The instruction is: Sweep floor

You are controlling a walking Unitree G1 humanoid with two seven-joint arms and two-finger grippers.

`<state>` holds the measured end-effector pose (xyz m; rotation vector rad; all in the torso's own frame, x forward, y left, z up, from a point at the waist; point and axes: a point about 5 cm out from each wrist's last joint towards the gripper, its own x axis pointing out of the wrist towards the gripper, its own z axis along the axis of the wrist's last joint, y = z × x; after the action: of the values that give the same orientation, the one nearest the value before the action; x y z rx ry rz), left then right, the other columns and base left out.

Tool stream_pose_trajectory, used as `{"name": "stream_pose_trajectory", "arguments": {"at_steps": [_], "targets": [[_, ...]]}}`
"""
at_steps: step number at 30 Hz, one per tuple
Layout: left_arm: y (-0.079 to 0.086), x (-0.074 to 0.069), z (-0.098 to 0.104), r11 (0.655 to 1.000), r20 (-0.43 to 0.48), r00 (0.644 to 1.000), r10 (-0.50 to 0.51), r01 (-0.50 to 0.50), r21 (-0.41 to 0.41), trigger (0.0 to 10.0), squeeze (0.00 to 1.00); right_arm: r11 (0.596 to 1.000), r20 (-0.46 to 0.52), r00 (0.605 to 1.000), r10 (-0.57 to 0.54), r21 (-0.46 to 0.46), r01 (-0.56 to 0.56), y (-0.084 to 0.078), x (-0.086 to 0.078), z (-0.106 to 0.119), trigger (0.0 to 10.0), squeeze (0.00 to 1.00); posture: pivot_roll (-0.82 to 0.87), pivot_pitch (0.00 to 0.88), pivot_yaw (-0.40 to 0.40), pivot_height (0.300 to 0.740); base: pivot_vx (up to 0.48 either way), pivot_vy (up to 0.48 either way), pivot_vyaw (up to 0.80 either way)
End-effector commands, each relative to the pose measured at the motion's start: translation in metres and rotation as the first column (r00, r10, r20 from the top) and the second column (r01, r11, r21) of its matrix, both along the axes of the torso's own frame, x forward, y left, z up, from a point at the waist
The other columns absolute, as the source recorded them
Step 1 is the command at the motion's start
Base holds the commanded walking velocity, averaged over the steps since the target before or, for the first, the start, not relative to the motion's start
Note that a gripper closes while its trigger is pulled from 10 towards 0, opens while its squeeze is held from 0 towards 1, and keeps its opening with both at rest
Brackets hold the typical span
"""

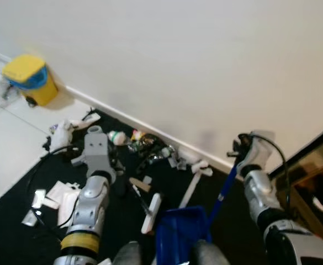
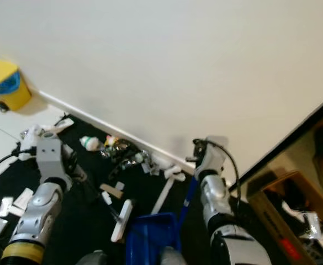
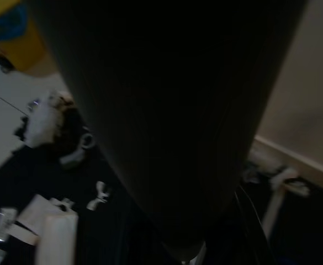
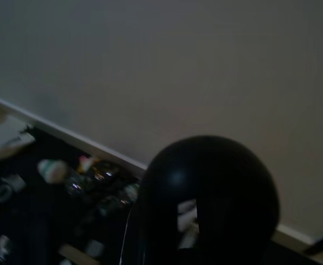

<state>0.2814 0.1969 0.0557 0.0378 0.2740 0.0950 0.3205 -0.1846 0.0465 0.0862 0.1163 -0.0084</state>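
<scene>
I am looking down at a black mat that lies along a white wall's baseboard, with pale tiled floor and a small yellow bin with a blue liner off to my left. Litter is strewn over the mat: white paper scraps, a small green-and-white bottle, crumpled wrappers and a black cable. My right gripper sits at the top of a blue dustpan handle, which slopes down to the blue plastic dustpan on the mat at my feet; it appears clenched on the handle, though I cannot tell for sure. My left gripper is raised over the litter, above a thin dark broom stick ending in a white brush head just beside the pan; whether its fingers are closed on that stick I cannot tell. I judge the sweeping is barely under way. Next the brush needs drawing the nearest scraps toward the pan's mouth while the pan holds steady.
</scene>
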Motion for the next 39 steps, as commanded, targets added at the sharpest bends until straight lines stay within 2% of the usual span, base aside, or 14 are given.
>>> {"name": "stream_pose_trajectory", "arguments": {"at_steps": [1, 6, 9, 11, 15, 22, 28, 32, 36, 39], "targets": [[0.012, -0.005, -0.004, 0.996, -0.041, 0.999, 0.022, -0.019, 0.086, 10.0, 0.00, 1.000, -0.043, 0.999, -0.010, 0.021, 0.011, -0.001, -0.005, -0.008, 10.0, 0.00, 0.10, 0.072, -0.059, 0.740, 0.000, 0.480, 0.00], [0.010, -0.004, -0.002, 0.995, -0.031, 0.999, 0.008, -0.005, 0.099, 10.0, 0.00, 1.000, -0.045, 0.999, -0.007, 0.019, 0.008, -0.001, -0.006, -0.010, 10.0, 0.00, 0.11, 0.074, -0.061, 0.740, 0.000, 0.403, 0.00], [0.008, -0.004, -0.001, 0.997, -0.026, 1.000, -0.003, 0.005, 0.083, 10.0, 0.00, 1.000, -0.048, 0.999, -0.006, 0.019, 0.007, 0.000, -0.007, -0.011, 10.0, 0.00, 0.10, 0.075, -0.059, 0.740, 0.000, 0.000, 0.00], [0.004, -0.003, -0.002, 0.990, -0.051, 0.998, -0.043, 0.050, 0.131, 10.0, 0.00, 1.000, -0.050, 0.999, -0.008, 0.019, 0.009, 0.000, -0.008, -0.012, 10.0, 0.00, 0.10, 0.074, -0.058, 0.740, 0.000, 0.000, 0.00], [0.000, -0.003, -0.002, 0.984, -0.055, 0.996, -0.064, 0.072, 0.164, 10.0, 0.00, 1.000, -0.051, 0.999, -0.012, 0.020, 0.013, -0.001, -0.009, -0.012, 10.0, 0.00, 0.10, 0.072, -0.053, 0.740, 0.000, -0.480, 0.00], [-0.001, -0.003, -0.002, 0.986, -0.055, 0.997, -0.059, 0.067, 0.154, 10.0, 0.00, 1.000, -0.050, 0.999, -0.017, 0.017, 0.017, -0.003, -0.009, -0.012, 10.0, 0.00, 0.10, 0.074, -0.057, 0.740, 0.000, -0.480, 0.00], [0.002, -0.003, -0.003, 0.991, -0.053, 0.998, -0.024, 0.031, 0.131, 10.0, 0.00, 1.000, -0.045, 0.999, -0.019, 0.013, 0.020, -0.005, -0.008, -0.011, 10.0, 0.00, 0.10, 0.071, -0.058, 0.740, 0.000, 0.000, 0.00], [0.005, -0.001, 0.001, 0.988, -0.040, 0.999, -0.024, 0.030, 0.153, 10.0, 0.00, 0.999, -0.016, 0.999, -0.039, 0.020, 0.039, -0.010, -0.004, -0.004, 10.0, 0.00, 0.09, 0.065, -0.058, 0.740, 0.000, 0.000, 0.00], [0.012, 0.009, 0.016, 0.980, -0.005, 1.000, -0.024, 0.025, 0.199, 10.0, 0.00, 0.997, 0.038, 0.997, -0.073, 0.035, 0.071, -0.018, 0.005, 0.011, 10.0, 0.00, 0.09, 0.060, -0.059, 0.740, 0.000, 0.000, 0.00], [0.022, 0.018, 0.029, 0.964, -0.012, 0.999, -0.037, 0.039, 0.263, 10.0, 0.00, 0.995, 0.088, 0.992, -0.095, 0.051, 0.091, -0.023, 0.013, 0.024, 10.0, 0.00, 0.08, 0.058, -0.058, 0.740, 0.000, 0.000, 0.00]]}}
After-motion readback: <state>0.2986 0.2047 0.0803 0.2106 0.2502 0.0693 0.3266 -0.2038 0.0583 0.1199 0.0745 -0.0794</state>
